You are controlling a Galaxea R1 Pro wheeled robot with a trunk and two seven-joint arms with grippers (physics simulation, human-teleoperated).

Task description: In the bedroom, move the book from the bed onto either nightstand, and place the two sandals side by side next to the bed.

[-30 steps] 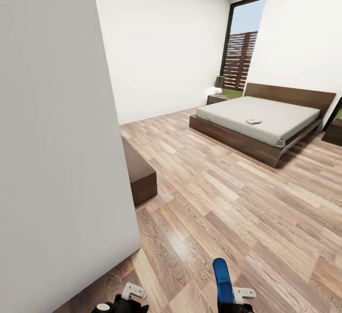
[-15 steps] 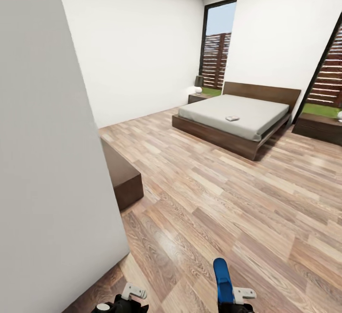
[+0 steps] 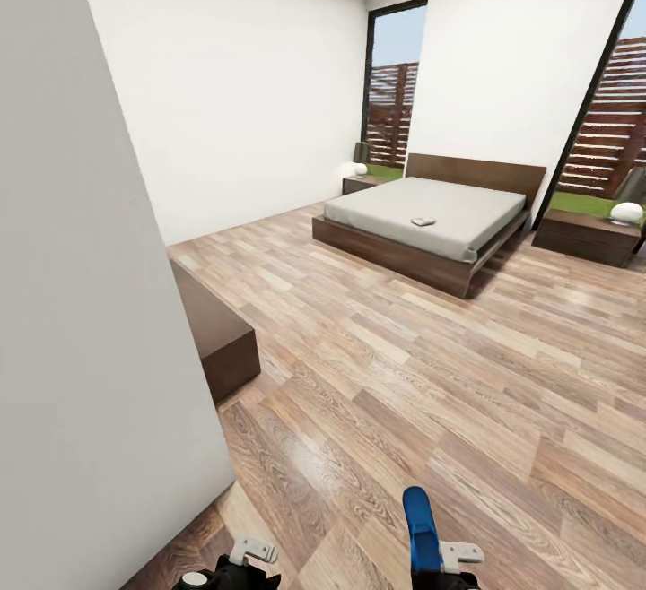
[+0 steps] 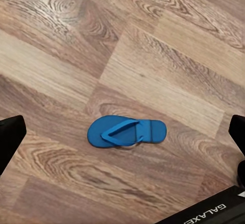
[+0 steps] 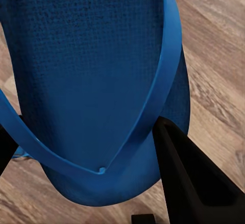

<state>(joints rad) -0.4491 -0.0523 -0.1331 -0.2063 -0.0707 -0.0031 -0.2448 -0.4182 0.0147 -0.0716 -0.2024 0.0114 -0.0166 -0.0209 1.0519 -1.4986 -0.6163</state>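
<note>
While my right gripper (image 3: 431, 563) is clamped on one blue sandal (image 3: 419, 527), which stands up from it at the near edge of the head view, the right wrist camera looks onto that sandal's sole and thong strap with a black finger (image 5: 191, 178) against it. My left gripper (image 3: 235, 565) sits low beside it; its dark fingertips stand far apart at the two edges of the left wrist view, holding nothing. Between them, the second sandal (image 4: 126, 132) lies flat, strap up, on the wood-plank floor (image 3: 431, 375). That makes two sandals: one carried, one on the floor. Further on, a long low dark cabinet (image 3: 215, 339) stands against the white wall at the left. Across the room is one bed (image 3: 426, 222) with a pale-grey mattress, and one book (image 3: 423, 221) lies on it. Two nightstands flank the headboard, the left nightstand (image 3: 361, 184) and the right nightstand (image 3: 585, 236), each bearing a round white lamp (image 3: 625, 212). Behind them, two tall black-framed windows (image 3: 393, 88) show a slatted fence.
</note>
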